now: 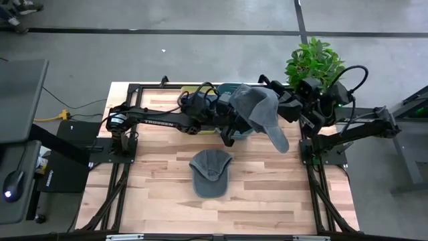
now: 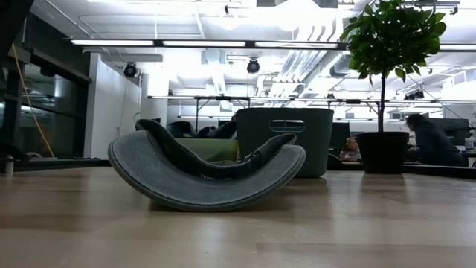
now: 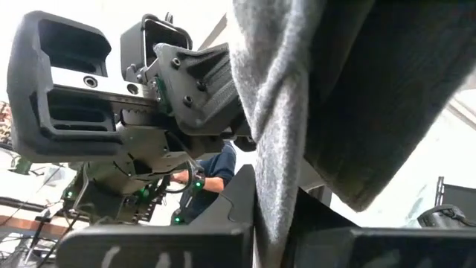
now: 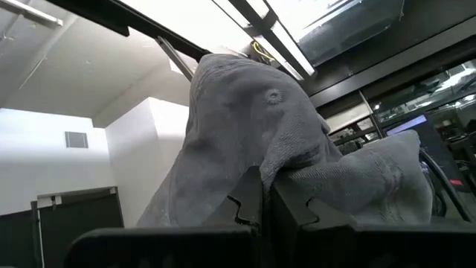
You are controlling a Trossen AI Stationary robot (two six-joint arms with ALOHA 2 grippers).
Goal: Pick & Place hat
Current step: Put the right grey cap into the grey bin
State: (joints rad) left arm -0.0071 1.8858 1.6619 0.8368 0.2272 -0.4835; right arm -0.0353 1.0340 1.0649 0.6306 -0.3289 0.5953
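A grey cap (image 1: pixel 257 106) is held up in the air between both arms, above the far middle of the table; its brim (image 1: pixel 277 137) droops toward the near edge. My left gripper (image 1: pixel 239 122) is shut on it from the left and my right gripper (image 1: pixel 279 107) from the right. A second grey cap (image 1: pixel 210 172) lies on the table's middle (image 2: pixel 204 175), resting on its curved underside, and no gripper touches it. My left gripper pinches a bunched fold of the cap's grey cloth (image 3: pixel 271 201) between its two fingers, coming from the table's left. The cap is lifted clear and spreads above the fingers. My right gripper pinches a fold of the cap's crown (image 4: pixel 256 175) between its two fingers, below the top button (image 4: pixel 274 95), coming from the table's right. The cap is lifted clear of the table.
A dark bin (image 1: pixel 227 90) stands at the table's far edge behind the held cap (image 2: pixel 286 138). A potted plant (image 1: pixel 314 63) stands beyond the far right corner (image 2: pixel 383 152). Bare wood (image 1: pixel 267 194) surrounds the lying cap. People sit in the room behind.
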